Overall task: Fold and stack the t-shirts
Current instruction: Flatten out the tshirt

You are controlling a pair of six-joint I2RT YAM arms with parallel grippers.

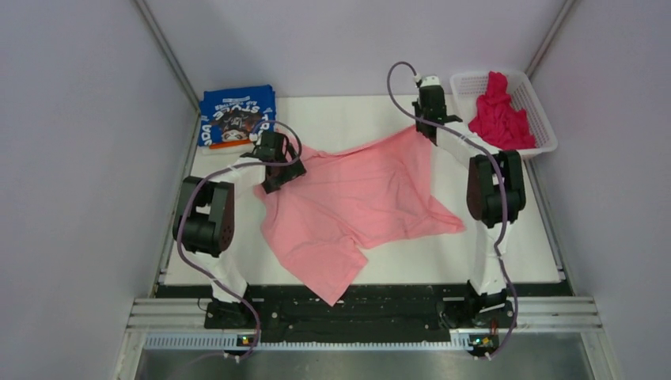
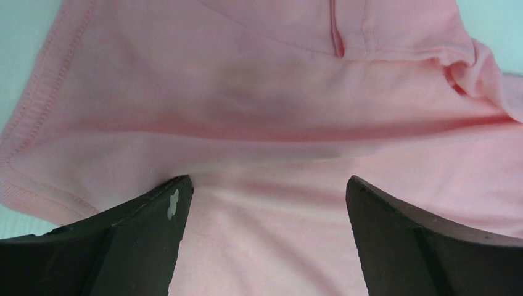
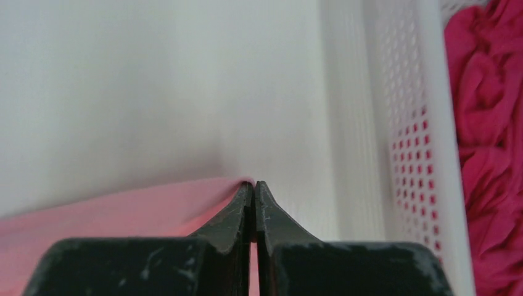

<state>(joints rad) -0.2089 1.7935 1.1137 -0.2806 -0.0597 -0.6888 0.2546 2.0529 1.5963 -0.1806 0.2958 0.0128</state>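
- The light pink t-shirt (image 1: 356, 206) lies spread out in the middle of the desk (image 1: 348, 119).
- Its long way runs on a slant, from the far right down to the near left. The near tip hangs over the front edge of the desk.
- The right tool (image 3: 254, 185) is closed tight. It pinches the far right corner of the pink shirt, and the cloth runs away from it to the left.
- The left tool (image 2: 268, 185) is wide open and holds nothing. It hangs right over the far left part of the shirt, near a stitched edge. I cannot tell if it touches the cloth.
- The left arm is the nearer one to that side. I think it must go straight down and pinch the cloth under it.
- The blue t-shirt (image 1: 237, 116) lies folded in the far left corner.
- The magenta t-shirt (image 1: 500, 111) sits bunched up in the white basket (image 1: 546, 146) at the far right.
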